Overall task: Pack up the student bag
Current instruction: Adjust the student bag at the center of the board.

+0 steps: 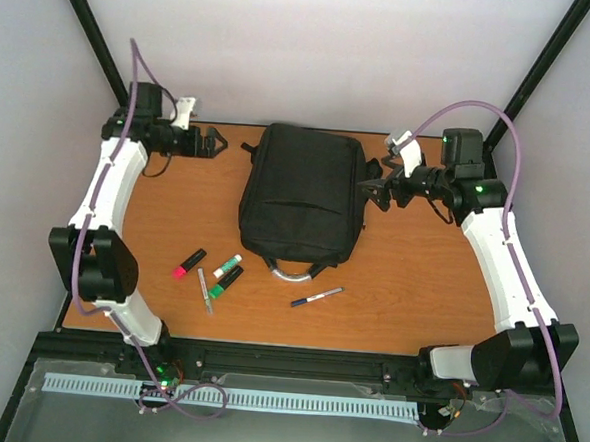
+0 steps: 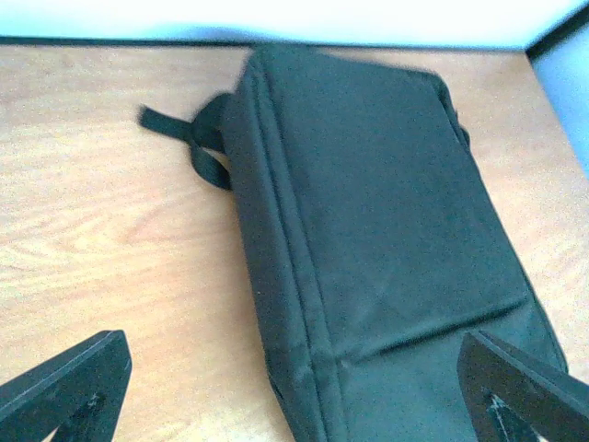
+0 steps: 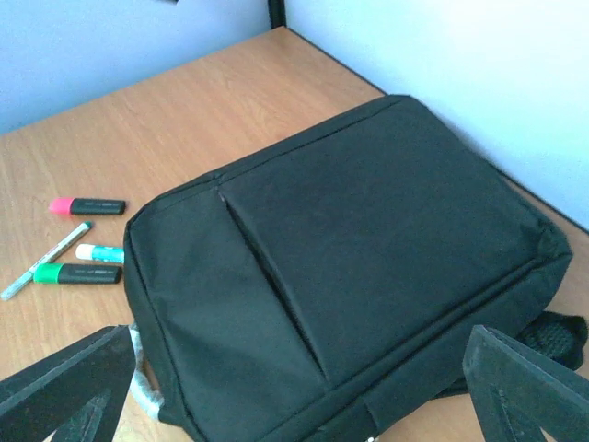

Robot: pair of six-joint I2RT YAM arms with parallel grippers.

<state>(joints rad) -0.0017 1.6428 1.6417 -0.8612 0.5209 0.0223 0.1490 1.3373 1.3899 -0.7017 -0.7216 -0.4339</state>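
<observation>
The student bag (image 1: 302, 191) is a large black backpack lying flat in the middle of the table, zipped shut, with its grey loop handle (image 1: 292, 271) toward the near side. My left gripper (image 1: 215, 142) is open and empty, just left of the bag's far left corner. In the left wrist view the bag (image 2: 368, 230) fills the space ahead of the wide-open left gripper (image 2: 294, 405). My right gripper (image 1: 370, 191) is open and empty at the bag's right edge. In the right wrist view the bag (image 3: 350, 258) lies under the right gripper (image 3: 294, 405).
Near the bag's handle lie a pink highlighter (image 1: 188, 263), a green highlighter (image 1: 226, 279), a white-and-teal marker (image 1: 228, 265), a grey pen (image 1: 205, 290) and a blue pen (image 1: 316, 297). A black strap (image 2: 198, 138) sticks out at the bag's far left corner. Walls close the back and sides.
</observation>
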